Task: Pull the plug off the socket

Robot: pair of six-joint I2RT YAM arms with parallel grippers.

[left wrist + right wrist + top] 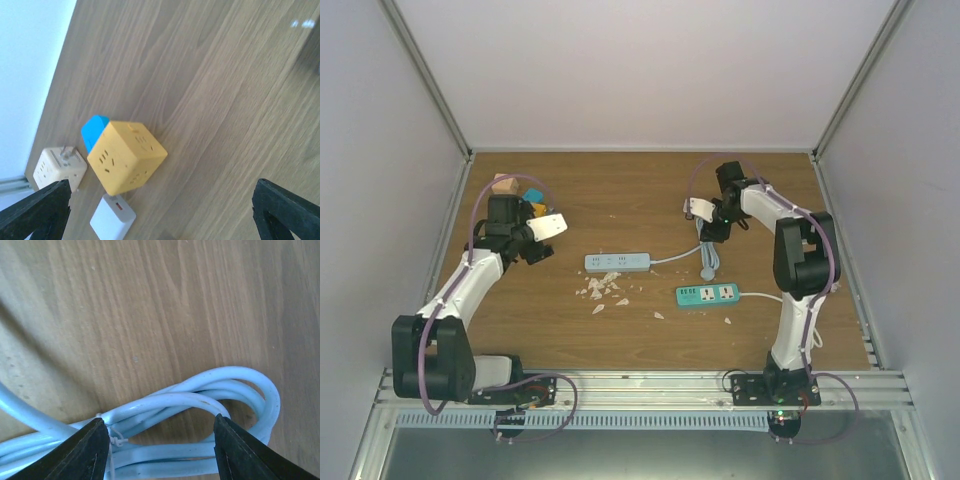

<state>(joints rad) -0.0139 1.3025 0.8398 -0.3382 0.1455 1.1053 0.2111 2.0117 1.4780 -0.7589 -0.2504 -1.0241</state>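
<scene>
- The top external view looks steeply down from high behind the robot. It takes in the whole tabletop from afar, with the near edge at 6 o'clock.
- The left wrist view looks down at close range on the yellow cube, which the top view shows at 10 o'clock.
- The right wrist view sits very close over the coiled cable, which lies toward 3 o'clock in the top view.

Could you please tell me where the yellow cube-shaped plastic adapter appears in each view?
Top external: yellow cube-shaped plastic adapter, far left, near a beige cube.
Left wrist: centre-left, partly hiding a blue block.
Right wrist: not in it.
Shared landmark: the brown wooden tabletop.
</scene>
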